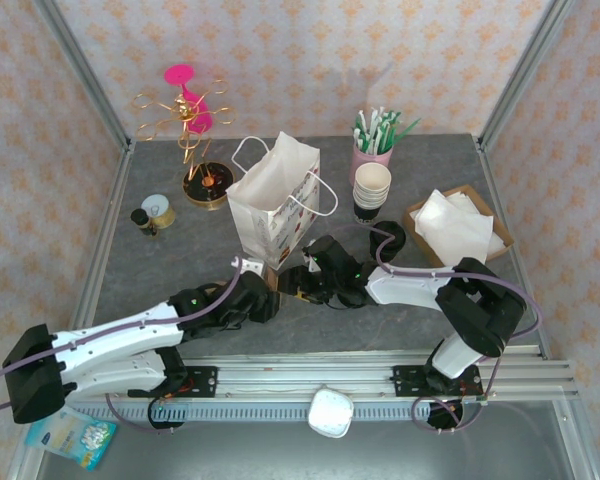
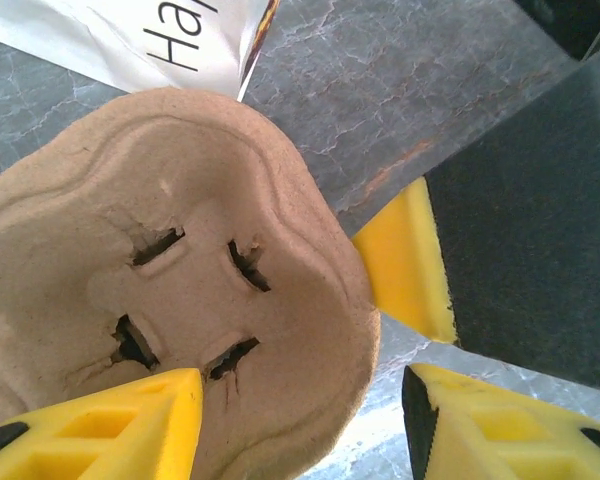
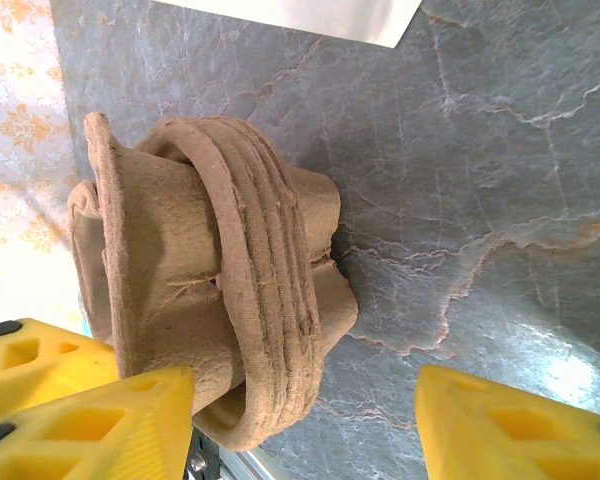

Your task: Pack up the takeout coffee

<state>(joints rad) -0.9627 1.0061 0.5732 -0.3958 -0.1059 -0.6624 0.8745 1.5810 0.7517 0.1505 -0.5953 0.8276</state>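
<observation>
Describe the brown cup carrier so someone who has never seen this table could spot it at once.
Find the white paper bag standing mid-table. Right in front of it, toward the near edge, lies the cup carrier. It is rough brown moulded pulp with a round well cut by four slits, unlike the square-sided napkin box at the right.

There is one paper bag (image 1: 270, 200), one stack of cream-rimmed cups (image 1: 371, 188), one pink cup of straws (image 1: 372, 156), one box of napkins (image 1: 478, 192), one pile of black lids (image 1: 389, 238) and one gold wire stand (image 1: 185, 115).
</observation>
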